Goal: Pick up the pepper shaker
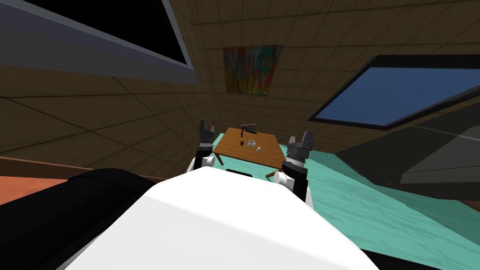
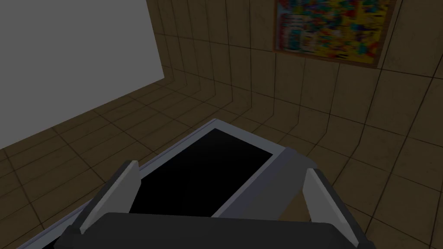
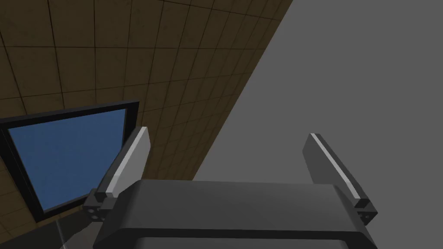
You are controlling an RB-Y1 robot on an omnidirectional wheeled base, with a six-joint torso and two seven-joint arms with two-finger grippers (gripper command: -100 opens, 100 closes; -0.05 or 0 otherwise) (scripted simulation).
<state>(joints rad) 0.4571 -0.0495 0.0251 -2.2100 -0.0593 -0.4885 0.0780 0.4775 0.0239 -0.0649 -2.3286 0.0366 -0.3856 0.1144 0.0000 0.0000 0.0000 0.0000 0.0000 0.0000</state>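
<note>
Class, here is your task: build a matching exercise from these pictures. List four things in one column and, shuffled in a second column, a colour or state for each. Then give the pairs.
Things
1. table
2. rug
3. right window
4. left claw

Colour or state
A. blue
B. open
C. brown
D. teal

Pairs: 1-C, 2-D, 3-A, 4-B

Brown tiled walls (image 1: pixel 117 117) w/ colourful painting (image 1: pixel 252 69); wood table (image 1: pixel 234 151) btwn & beyond left gripper (image 1: pixel 207 125) and right gripper (image 1: pixel 300 139), on teal rug (image 1: pixel 375 211); blue window (image 1: pixel 398 93) off right gripper's side.
</note>
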